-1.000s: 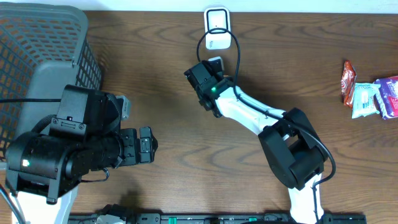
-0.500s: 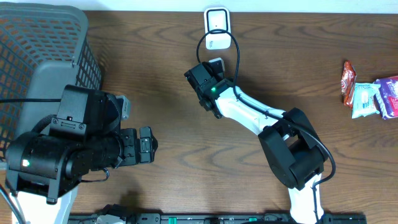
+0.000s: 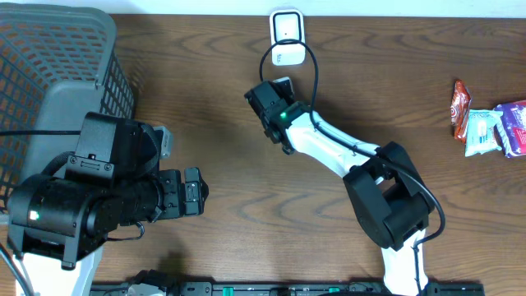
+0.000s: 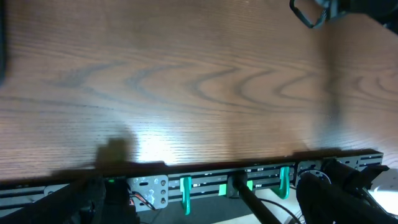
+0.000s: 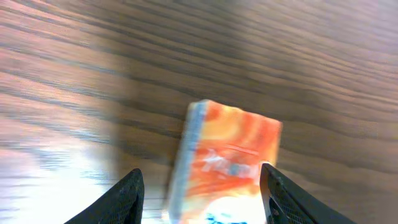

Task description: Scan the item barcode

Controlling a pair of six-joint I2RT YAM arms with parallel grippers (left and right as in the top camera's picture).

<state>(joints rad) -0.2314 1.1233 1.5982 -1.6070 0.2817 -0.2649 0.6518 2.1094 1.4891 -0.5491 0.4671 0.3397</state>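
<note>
An orange-and-white packet, the item, lies blurred between my right gripper's fingers, low over the wooden table. The jaws are spread. There is a gap between the left finger and the packet, while the right finger is at its edge. From overhead, the right gripper sits just below the white scanner, and a pale edge of its wrist camera pokes out beside it. My left gripper hovers at the left, open and empty.
A grey mesh basket fills the left back corner. A black cable loops from the right gripper over the scanner and back along the right arm. Snack packets lie at the far right. The table's front rail shows in the left wrist view.
My right gripper's jaws have spread apart from shut, and the gripper has shifted very slightly. The left arm has not moved.
</note>
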